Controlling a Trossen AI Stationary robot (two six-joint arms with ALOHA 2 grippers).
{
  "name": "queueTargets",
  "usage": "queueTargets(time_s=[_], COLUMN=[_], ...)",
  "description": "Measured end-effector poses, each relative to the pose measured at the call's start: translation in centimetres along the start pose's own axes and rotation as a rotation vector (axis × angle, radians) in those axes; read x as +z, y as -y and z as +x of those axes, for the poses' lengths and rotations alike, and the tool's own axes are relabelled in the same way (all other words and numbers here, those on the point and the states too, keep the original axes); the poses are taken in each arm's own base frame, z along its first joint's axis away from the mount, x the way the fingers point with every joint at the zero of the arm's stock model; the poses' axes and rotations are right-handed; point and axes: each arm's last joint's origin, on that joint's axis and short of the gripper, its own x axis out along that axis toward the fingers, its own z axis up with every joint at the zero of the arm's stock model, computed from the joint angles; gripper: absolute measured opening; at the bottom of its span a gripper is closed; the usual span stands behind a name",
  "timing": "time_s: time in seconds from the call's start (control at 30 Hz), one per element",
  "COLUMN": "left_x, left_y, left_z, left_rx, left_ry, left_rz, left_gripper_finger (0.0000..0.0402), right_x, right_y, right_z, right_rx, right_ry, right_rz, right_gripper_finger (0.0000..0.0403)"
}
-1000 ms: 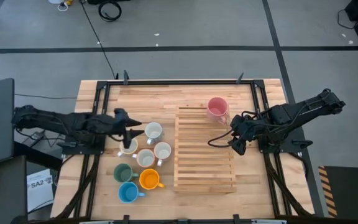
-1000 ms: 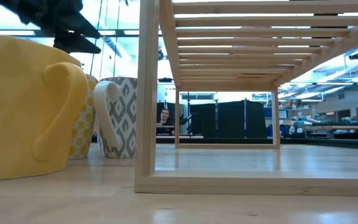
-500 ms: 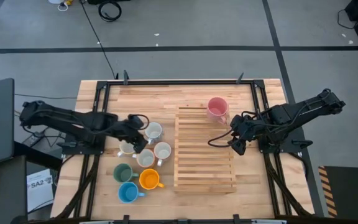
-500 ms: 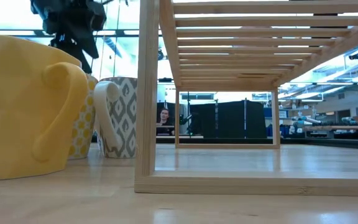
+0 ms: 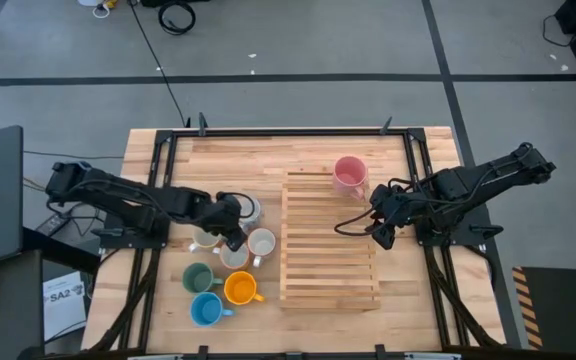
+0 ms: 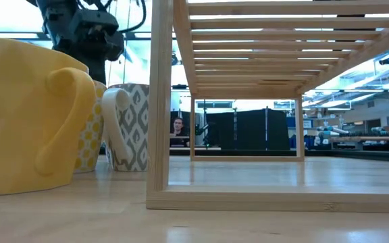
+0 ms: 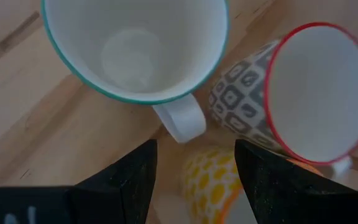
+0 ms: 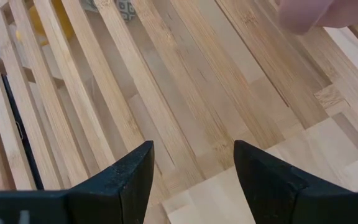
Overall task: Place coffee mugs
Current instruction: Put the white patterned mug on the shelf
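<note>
Seven mugs stand upright in a cluster on the table's left half: white ones, a dark green one, a yellow one and a blue one. A pink mug stands at the slatted rack's far right corner. My left gripper is open above the white mugs, pointing down. In the left wrist view its fingers straddle a yellow-patterned mug, just past the handle of a teal-rimmed mug and beside a red-rimmed grey-patterned mug. My right gripper is open over the rack's right edge.
The wooden slatted rack fills the table's middle, its slats bare under my right gripper. In the low view the yellow mug stands close to the camera beside the rack's leg. A person shows in the room behind.
My left gripper has moved toward the table's right and near edge, from beside the white mugs to directly over them, and has come lower. It has turned to point down. My right arm and the mugs have stayed put.
</note>
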Motion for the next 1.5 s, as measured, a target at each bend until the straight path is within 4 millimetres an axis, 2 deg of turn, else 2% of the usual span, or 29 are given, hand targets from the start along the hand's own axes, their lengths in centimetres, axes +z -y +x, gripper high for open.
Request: queueTargets(time_s=[0.3, 0.5, 1.23, 1.5], left_x=[0.1, 0.1, 0.0, 0.0], left_y=[0.0, -0.2, -0.5, -0.6], left_z=[1.7, 1.7, 1.6, 1.6], left_rx=[0.088, 0.127, 0.177, 0.183], left_ry=[0.023, 0.04, 0.049, 0.057], left_rz=[-0.019, -0.014, 0.056, 0.058], left_gripper_finger=[0.0224, 0.0221, 0.0079, 0.008], right_x=[0.0, 0.0, 0.0, 0.1], right_y=[0.0, 0.0, 0.0, 0.0], right_z=[0.0, 0.0, 0.0, 0.0], right_rx=[0.003, 0.003, 0.002, -0.003], right_ry=[0.003, 0.003, 0.002, 0.009], right_rz=[0.001, 0.001, 0.001, 0.0], right_gripper_finger=[0.0226, 0.0226, 0.0226, 0.0226])
